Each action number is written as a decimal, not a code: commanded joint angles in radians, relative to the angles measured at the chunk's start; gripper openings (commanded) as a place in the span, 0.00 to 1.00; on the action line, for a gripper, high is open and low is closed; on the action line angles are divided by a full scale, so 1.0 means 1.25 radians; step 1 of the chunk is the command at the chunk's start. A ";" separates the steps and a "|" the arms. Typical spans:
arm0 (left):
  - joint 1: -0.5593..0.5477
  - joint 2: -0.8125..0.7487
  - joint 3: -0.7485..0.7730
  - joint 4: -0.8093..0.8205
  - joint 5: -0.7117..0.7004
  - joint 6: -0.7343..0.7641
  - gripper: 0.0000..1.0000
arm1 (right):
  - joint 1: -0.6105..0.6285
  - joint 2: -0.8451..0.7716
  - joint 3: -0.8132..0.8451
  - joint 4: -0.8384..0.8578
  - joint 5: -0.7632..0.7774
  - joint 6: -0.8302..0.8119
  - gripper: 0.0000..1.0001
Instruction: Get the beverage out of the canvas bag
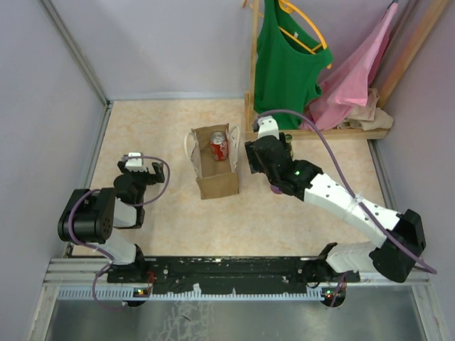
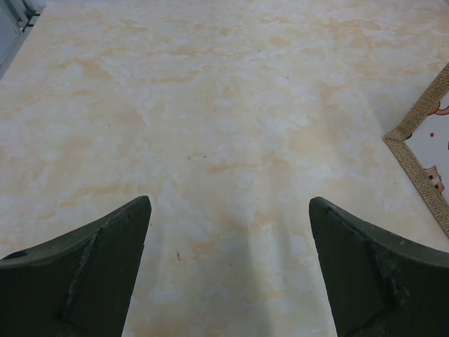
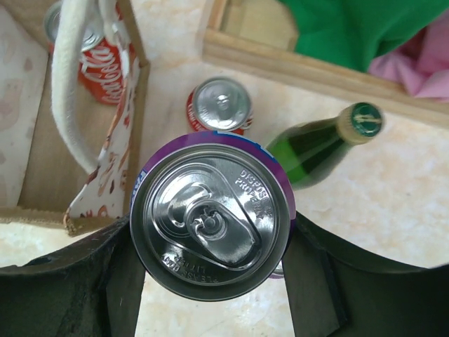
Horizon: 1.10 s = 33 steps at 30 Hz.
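Observation:
The tan canvas bag [image 1: 215,170] stands open in the middle of the table, with white loop handles. A red cola can [image 1: 219,147] stands inside it at the far end. In the right wrist view the bag [image 3: 133,105] and that can [image 3: 98,63] show at upper left. My right gripper [image 1: 259,160] is just right of the bag. In its wrist view the right gripper [image 3: 210,242] is shut on an upright purple can [image 3: 210,221], outside the bag, above the table. My left gripper [image 1: 138,165] is open and empty over bare table [image 2: 228,210], left of the bag [image 2: 421,154].
A second red can [image 3: 221,105] and a green glass bottle [image 3: 316,144] stand on the table right of the bag, near the wooden rack base [image 3: 295,67]. The rack [image 1: 320,131] holds a green top and a pink cloth at back right. Walls enclose the table.

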 commanded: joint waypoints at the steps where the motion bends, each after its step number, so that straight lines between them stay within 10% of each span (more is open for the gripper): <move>1: -0.001 0.005 0.009 0.011 0.006 0.004 1.00 | -0.002 0.023 0.010 0.072 -0.081 0.051 0.00; 23: -0.002 0.005 0.008 0.011 0.006 0.004 1.00 | -0.037 0.166 -0.160 0.291 -0.158 0.111 0.01; 33: -0.001 0.005 0.008 0.011 0.006 0.004 1.00 | -0.041 0.194 -0.156 0.256 -0.145 0.141 0.44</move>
